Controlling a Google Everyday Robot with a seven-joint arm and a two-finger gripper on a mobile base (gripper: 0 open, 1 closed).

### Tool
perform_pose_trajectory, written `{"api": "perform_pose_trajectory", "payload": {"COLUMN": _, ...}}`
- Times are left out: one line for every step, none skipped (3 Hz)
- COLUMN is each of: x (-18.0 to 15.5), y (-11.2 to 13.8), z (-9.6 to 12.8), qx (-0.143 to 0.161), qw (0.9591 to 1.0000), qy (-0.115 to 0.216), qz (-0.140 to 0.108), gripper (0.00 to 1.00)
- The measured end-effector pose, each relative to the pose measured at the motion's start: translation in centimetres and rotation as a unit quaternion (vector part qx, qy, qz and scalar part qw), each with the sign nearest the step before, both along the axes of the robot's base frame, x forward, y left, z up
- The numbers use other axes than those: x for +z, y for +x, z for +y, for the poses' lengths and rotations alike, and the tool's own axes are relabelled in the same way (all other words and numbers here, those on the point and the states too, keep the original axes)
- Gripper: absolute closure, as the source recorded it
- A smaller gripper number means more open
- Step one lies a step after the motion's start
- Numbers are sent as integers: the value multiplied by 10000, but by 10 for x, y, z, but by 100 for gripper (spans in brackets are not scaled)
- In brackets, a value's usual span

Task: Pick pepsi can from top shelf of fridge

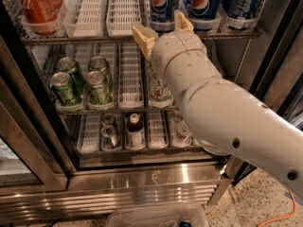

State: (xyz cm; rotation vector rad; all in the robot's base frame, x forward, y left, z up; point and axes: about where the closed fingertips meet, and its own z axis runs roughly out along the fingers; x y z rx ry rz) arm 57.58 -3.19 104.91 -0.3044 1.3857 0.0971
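A dark blue pepsi can stands at the front of a white lane on the top shelf of the fridge. Two more blue cans stand to its right. My gripper is open just below and in front of the leftmost pepsi can. One tan finger is at the can's lower left and the other at its lower right. The fingers do not close on the can. My white arm hides the middle shelf's right side.
Red cola cans stand at the top shelf's left, with white slotted lanes between. Green cans sit on the middle shelf. A bottle and small cans sit on the bottom shelf. A dark door frame runs down the left.
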Motion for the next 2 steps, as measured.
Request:
{"api": "perform_pose_trajectory", "payload": {"x": 2, "y": 6, "z": 1, "qx": -34, "qw": 10000, "qy": 8, "qz": -57, "gripper": 31}}
{"api": "perform_pose_trajectory", "payload": {"x": 5, "y": 12, "z": 0, "qx": -82, "qw": 9999, "qy": 36, "qz": -117, "gripper": 30}}
